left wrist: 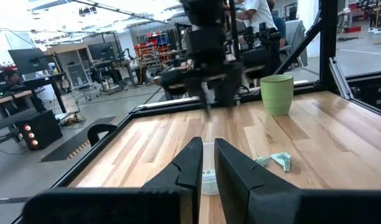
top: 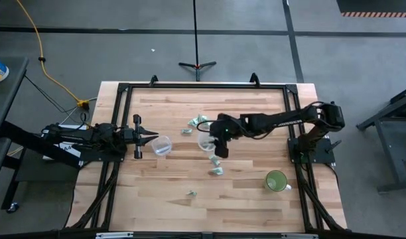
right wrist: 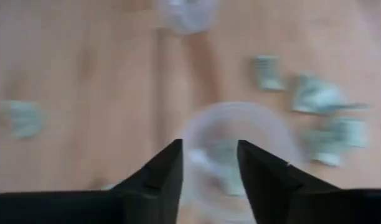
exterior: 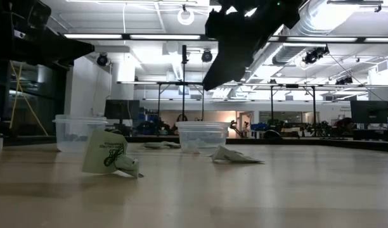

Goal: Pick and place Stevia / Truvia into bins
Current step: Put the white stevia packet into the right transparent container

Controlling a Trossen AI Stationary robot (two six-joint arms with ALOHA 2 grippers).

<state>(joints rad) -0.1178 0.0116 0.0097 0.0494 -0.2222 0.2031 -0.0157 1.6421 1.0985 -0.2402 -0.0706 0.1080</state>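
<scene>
Two clear cups stand mid-table: one point(top: 162, 145) just in front of my left gripper point(top: 148, 137), the other point(top: 206, 143) beside my right gripper point(top: 220, 147). In the right wrist view my right gripper point(right wrist: 209, 149) is open and holds nothing. It hovers over that cup point(right wrist: 240, 149), where pale pieces show inside. My left gripper point(left wrist: 208, 152) is partly open and points at its cup point(left wrist: 209, 182) from the table's left. Pale green sachets lie flat on the wood: a cluster point(top: 200, 123), a pair point(top: 217, 167) and a single one point(top: 191, 193).
An opaque green cup point(top: 276, 180) stands toward the table's near right. A black frame point(top: 203, 85) borders the tabletop. In the low view one sachet point(exterior: 108, 154) stands propped up close to the camera and another point(exterior: 235, 155) lies by the middle cup point(exterior: 202, 134).
</scene>
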